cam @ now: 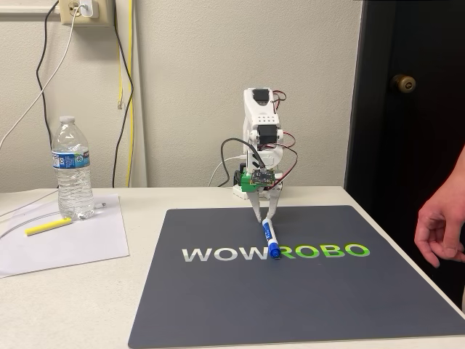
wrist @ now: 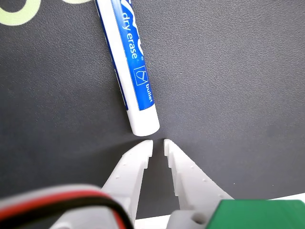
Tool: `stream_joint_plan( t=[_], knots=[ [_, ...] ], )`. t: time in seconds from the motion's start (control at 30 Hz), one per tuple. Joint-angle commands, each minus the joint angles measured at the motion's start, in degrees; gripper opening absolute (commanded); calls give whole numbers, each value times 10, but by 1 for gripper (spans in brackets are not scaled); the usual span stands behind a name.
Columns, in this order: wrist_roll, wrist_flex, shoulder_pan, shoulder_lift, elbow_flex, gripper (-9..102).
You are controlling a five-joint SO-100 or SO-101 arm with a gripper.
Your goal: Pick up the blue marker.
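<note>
Wrist view, nearest first: the two white fingers (wrist: 157,145) stand almost together, a thin slit between their tips, holding nothing. Just beyond them, and seemingly not touching, lies the butt end of the blue marker (wrist: 136,90), its white barrel with blue "dry erase" lettering running away up the picture on the dark mat (wrist: 238,86).

From the fixed view the same is seen from the front: the marker (cam: 270,239) lies flat on the mat (cam: 218,305), cap end toward the camera, over the WOWROBO lettering, with the fingers (cam: 262,216) down at its far end. Behind them stands the white arm (cam: 260,138). A person's hand (cam: 439,225) hangs at the right edge of the worktop (cam: 87,320). At the left lie a sheet of paper (cam: 65,243), a yellow highlighter (cam: 49,226) and a water bottle (cam: 73,167).

I judge the marker light and rigid, with a smooth round plastic barrel that could roll or squirt out if pinched off-centre. As the fingers stand, they are too narrow and sit off its end; they would need to spread, move forward over the barrel and close across its middle, square to its length.
</note>
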Motion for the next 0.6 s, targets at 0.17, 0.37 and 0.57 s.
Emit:
stream_joint_plan(
  t=[0.17, 0.37, 0.57],
  knots=[
    [3, -1, -1, 61, -4, 4],
    [-1, 10, 5, 112, -4, 4],
    [-23, 25, 25, 163, -7, 4]
  ],
)
